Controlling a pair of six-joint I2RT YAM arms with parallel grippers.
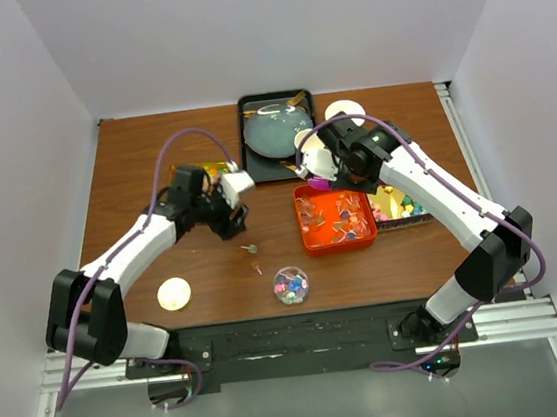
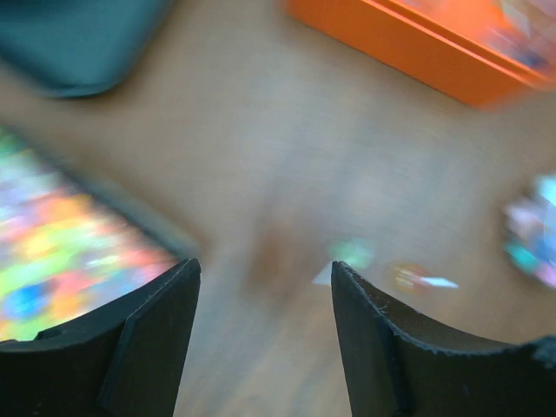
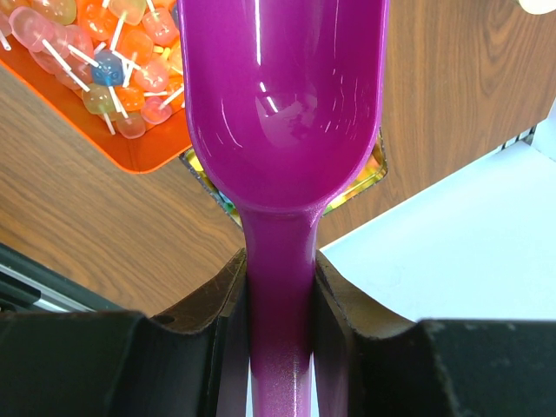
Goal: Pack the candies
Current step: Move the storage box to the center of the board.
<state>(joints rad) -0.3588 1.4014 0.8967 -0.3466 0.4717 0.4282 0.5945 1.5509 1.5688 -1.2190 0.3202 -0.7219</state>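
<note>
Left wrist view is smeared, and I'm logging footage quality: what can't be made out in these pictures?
- Left wrist: motion blur; the loose candies near the left tool can't be told apart by kind.
- Right wrist: the purple scoop fills the middle, hiding what lies under it; the top edge cuts off its front.
- Top: the jar contents are too small.

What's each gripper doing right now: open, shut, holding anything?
Left gripper: open, nothing between its fingers.
Right gripper: closed on the handle of the purple scoop.
</note>
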